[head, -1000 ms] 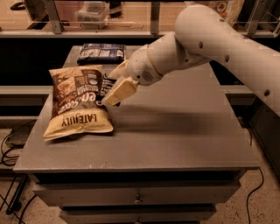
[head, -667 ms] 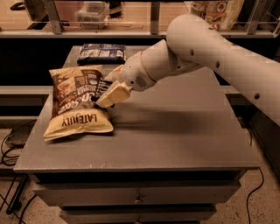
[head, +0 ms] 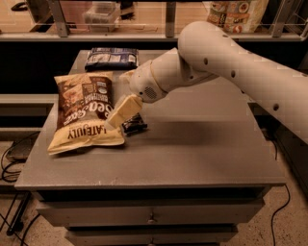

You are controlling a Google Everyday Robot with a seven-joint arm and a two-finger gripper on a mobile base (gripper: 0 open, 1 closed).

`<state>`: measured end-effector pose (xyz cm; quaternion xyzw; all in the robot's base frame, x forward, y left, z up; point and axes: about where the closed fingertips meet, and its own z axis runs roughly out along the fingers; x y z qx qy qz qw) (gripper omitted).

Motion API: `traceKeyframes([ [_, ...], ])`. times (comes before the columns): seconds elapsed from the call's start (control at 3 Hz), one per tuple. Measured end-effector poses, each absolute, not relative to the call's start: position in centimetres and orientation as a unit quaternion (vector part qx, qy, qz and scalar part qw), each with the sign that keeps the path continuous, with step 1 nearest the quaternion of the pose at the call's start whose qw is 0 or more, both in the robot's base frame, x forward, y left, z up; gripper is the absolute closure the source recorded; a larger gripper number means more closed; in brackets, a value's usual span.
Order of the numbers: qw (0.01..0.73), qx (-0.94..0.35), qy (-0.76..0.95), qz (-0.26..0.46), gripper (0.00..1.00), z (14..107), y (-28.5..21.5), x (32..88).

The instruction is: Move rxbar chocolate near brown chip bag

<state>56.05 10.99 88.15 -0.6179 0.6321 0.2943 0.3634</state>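
Note:
The brown chip bag [head: 83, 111] lies flat on the left part of the grey table, its tan "LATE JULY" end toward the front. The rxbar chocolate [head: 135, 125], a small black wrapper, sits at table level right against the bag's lower right edge. It is partly hidden behind my gripper. My gripper [head: 121, 114] hangs from the white arm that comes in from the right. It is open a little above the table, over the bag's right edge. The bar is no longer held.
A dark blue packet [head: 111, 58] lies at the back of the table [head: 202, 153]. Behind it runs a shelf rail with a clear box [head: 102, 13] and a snack bag [head: 236, 13]. Drawers sit under the tabletop. Cables lie on the floor at the left.
My gripper has opened and let go of the black bar, which now lies on the table at the bag's lower right edge.

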Motion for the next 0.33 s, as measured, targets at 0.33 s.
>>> traceKeyframes([
  [0.33,0.363,-0.618,0.632,0.294,0.00,88.15,10.99,56.05],
])
